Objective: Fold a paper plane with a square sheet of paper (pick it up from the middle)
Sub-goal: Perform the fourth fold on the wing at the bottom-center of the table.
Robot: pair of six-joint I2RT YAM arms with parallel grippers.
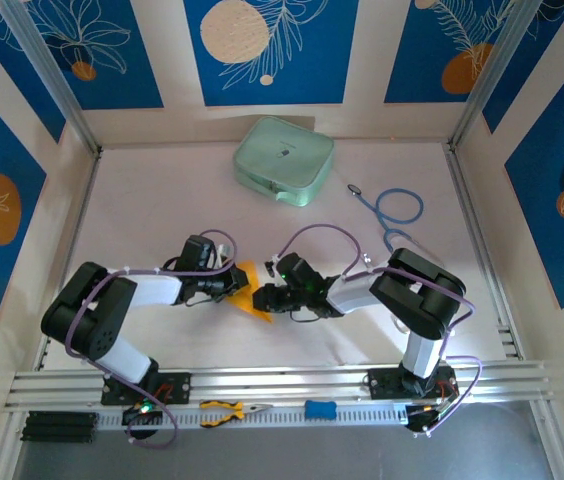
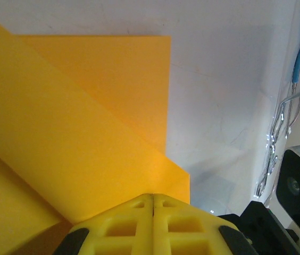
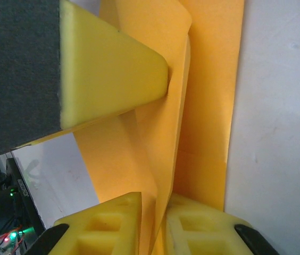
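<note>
My left fingers [image 2: 119,227] are closed flush, with nothing seen between them, and their tip rests against a fold of the square sheet of paper [image 2: 86,133]. My right fingers [image 3: 105,226] stand a narrow slot apart; a raised flap passes through the slot, which looks wider than the paper is thick.

The sheet, part-folded, lies on the worktop [image 1: 162,200] near the middle of its near edge, between my two sets of fingers. I judge it very light, limp and easily creased or torn, and smooth enough to slide under a push. It is best taken by a thin pinch on a doubled edge or along a crease.

- **Top view:** the sheet's place, and the pale green case [image 1: 284,160] at the far edge.
- **Left wrist view:** the diagonal overlap of layers.
- **Right wrist view:** the upstanding flap, with my left fingertip [image 3: 118,79] touching it.
</note>
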